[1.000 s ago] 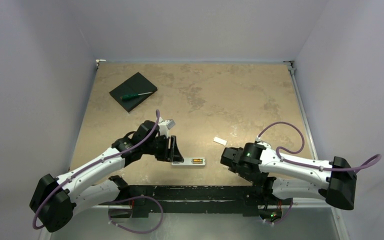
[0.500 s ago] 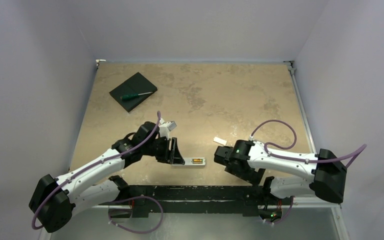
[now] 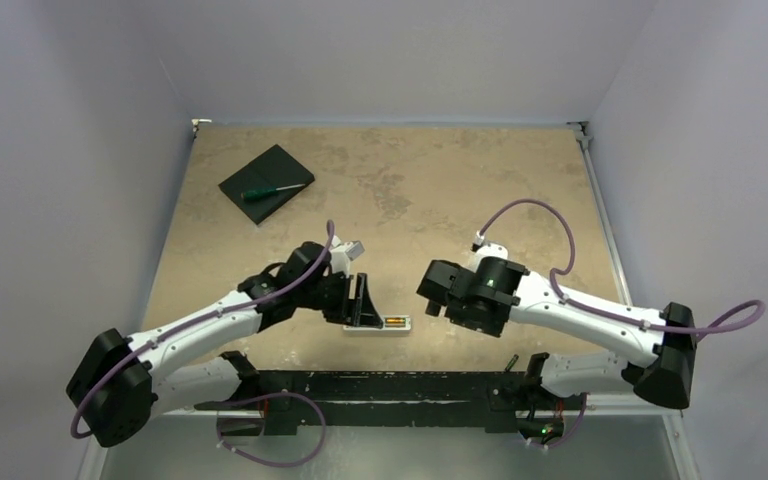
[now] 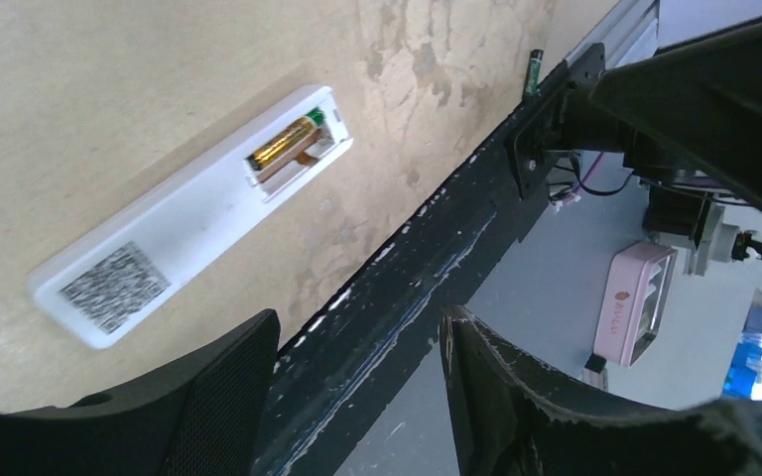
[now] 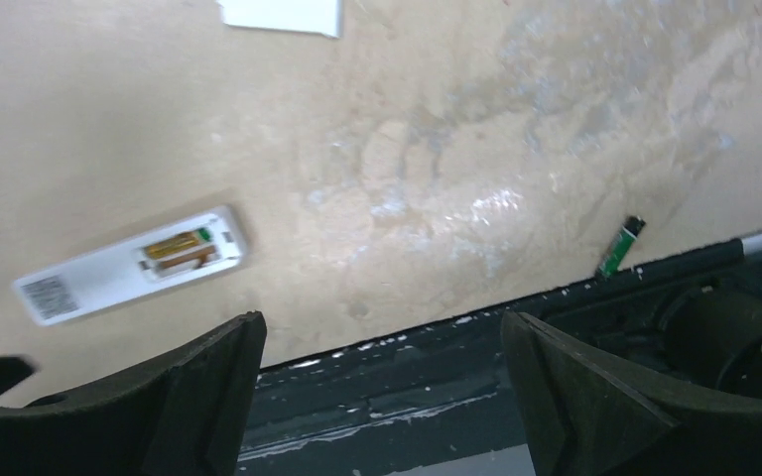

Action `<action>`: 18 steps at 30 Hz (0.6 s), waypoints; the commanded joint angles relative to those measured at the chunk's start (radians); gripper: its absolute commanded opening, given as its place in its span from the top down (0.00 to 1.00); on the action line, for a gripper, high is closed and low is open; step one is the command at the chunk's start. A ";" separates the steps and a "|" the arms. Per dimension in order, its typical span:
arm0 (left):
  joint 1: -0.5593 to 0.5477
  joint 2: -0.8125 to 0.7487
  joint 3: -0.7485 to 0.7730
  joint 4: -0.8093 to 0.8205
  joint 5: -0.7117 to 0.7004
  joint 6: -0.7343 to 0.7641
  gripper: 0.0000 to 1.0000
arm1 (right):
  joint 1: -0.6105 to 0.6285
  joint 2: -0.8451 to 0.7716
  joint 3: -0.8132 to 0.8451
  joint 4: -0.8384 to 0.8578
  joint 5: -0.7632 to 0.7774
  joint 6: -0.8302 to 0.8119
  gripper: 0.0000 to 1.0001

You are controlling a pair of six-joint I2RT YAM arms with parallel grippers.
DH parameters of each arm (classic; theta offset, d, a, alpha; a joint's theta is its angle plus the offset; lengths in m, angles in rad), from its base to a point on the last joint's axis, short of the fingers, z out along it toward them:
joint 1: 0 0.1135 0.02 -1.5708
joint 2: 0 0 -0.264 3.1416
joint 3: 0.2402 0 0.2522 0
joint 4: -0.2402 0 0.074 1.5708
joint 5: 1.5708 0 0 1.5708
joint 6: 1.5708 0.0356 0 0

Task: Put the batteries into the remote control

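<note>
Across the tan table [image 3: 460,180] both arms are reached inward from the near edge. Just beside the labelled end of the remote control [image 4: 189,233], the left gripper [image 4: 359,322] is held low. Its fingers are parted part-way and nothing is seen between them. To the right of the remote, the right gripper [image 5: 382,327] is held above the table, spread wide and likewise empty.

Between the two grippers, the remote control is laid back-up near the table's near edge, with its compartment uncovered. A small white piece [image 5: 283,14], taken to be the compartment cover, is seen farther up the table, apart from the remote. One of the batteries [image 4: 283,146] is seated in the compartment, and the slot beside it is seen bare. The second battery [image 5: 620,246] is left loose on the table, well to the right of the remote and just beside the black rail [image 5: 407,382].

Fetching that loose battery is judged to be the step in hand, with the task about half done. The right gripper would be lowered over it, set across its thin body and closed narrowly. Little room is left for a finger on the rail side. Which way round it must be seated cannot be read.
</note>
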 commanded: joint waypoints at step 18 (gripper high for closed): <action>-0.567 0.549 0.320 0.590 -0.338 -0.334 0.45 | -0.697 -0.060 0.308 0.312 -0.010 -0.871 0.09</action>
